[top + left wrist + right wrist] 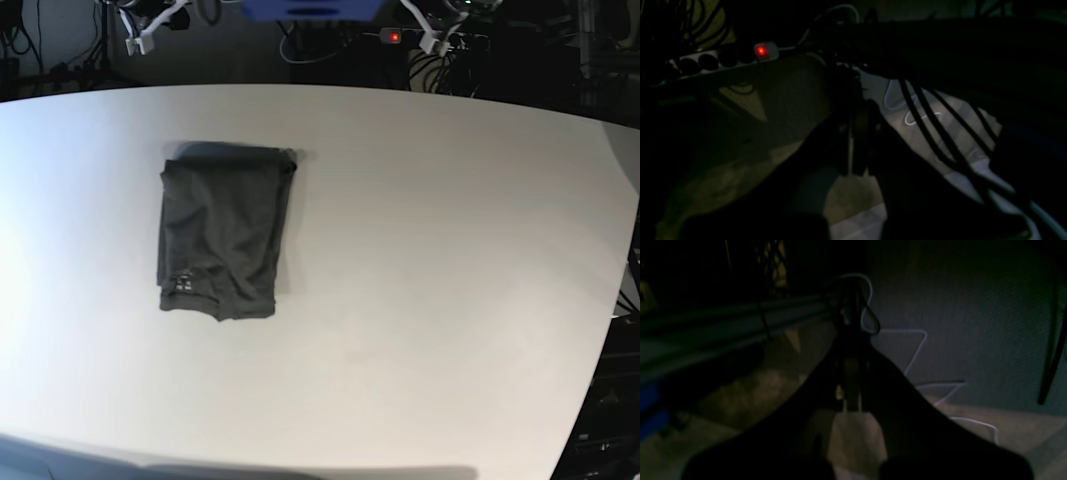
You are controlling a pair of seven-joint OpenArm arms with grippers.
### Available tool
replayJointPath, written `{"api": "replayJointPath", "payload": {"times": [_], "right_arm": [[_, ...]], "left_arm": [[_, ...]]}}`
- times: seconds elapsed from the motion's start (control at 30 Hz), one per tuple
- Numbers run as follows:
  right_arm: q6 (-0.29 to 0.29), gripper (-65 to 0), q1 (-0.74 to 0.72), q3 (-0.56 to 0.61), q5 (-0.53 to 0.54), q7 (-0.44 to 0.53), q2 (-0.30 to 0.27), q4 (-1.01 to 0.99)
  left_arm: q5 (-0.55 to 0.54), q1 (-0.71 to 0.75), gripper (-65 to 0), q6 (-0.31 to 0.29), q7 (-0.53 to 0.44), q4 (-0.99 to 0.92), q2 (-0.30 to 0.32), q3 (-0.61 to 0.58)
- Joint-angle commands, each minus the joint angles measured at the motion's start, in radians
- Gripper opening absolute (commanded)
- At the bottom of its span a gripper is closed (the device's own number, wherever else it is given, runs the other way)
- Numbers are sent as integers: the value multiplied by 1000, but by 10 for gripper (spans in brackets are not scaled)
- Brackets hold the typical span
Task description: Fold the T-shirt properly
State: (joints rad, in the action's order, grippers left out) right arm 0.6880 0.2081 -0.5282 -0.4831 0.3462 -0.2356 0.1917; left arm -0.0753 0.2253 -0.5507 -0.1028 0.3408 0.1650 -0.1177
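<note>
The T-shirt [222, 230] lies on the white table [430, 250], left of the middle. It is dark grey and folded into a narrow upright rectangle, with a small whitish label near its lower left corner. No gripper touches it. Both arms are pulled back past the table's far edge, where only their white ends show. In the dim left wrist view, my left gripper [853, 166] hangs shut and holds nothing. The equally dark right wrist view shows my right gripper [851, 403] shut and empty too. Neither wrist view shows the shirt.
Behind the table hang dark cables and a power strip with a lit red switch [761, 51]. Several black cables [933, 126] and a white cord [917, 353] run across the floor below the grippers. A dark frame stands off the table's right edge.
</note>
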Motion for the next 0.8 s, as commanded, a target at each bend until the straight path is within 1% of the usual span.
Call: {"api": "replayJointPath", "payload": {"times": [0.0,0.1,0.2,0.27,0.37,0.4,0.43,0.5,0.53,0.57,0.6,0.7,0.73,0.77], "right_arm": [[10,-650,0,-2,-16,3,-8,-4],[10,-650,-11,-2,-62,-6,2,-5],[10,-649,-11,-2,-102,-8,8,-5],[10,-649,-11,-4,-122,-8,23,-5],[10,-649,-11,-2,-165,-9,31,-5],[-4,-649,-11,-2,-185,-11,37,-5],[-34,-649,-12,-2,-194,-19,49,-7],[-80,-649,-26,-2,-194,-54,54,-7],[-100,-649,-35,-2,-194,-69,55,-7],[-110,-649,-40,-2,-194,-77,55,-7],[-118,-649,-45,-4,-194,-85,57,-7],[-126,-646,-49,-10,-191,-114,60,-7],[-150,-646,-58,-11,-191,-120,68,-7],[-196,-646,-65,-11,-191,-118,72,-8]], "left_arm": [[-1,-5,-628,-15,-35,-45,-8,-3],[-1,-73,-628,-15,-128,-188,-25,-3],[-1,-116,-628,-15,-177,-277,-29,-3],[-1,-129,-628,-15,-193,-300,-29,-3],[-1,-134,-628,-13,-186,-305,-29,-3],[-1,-134,-628,-13,-186,-305,-29,-3],[-1,-134,-628,-13,-186,-305,-28,-3],[-1,-136,-628,-12,-186,-303,-28,-3],[-1,-136,-628,2,-186,-303,-28,-3],[1,-136,-628,33,-186,-303,-28,-4],[1,-139,-628,77,-186,-303,-28,-10],[-2,-142,-628,194,-186,-303,-28,-101],[-8,-143,-628,231,-185,-303,-28,-124],[-8,-146,-628,248,-185,-303,-28,-129]]}}
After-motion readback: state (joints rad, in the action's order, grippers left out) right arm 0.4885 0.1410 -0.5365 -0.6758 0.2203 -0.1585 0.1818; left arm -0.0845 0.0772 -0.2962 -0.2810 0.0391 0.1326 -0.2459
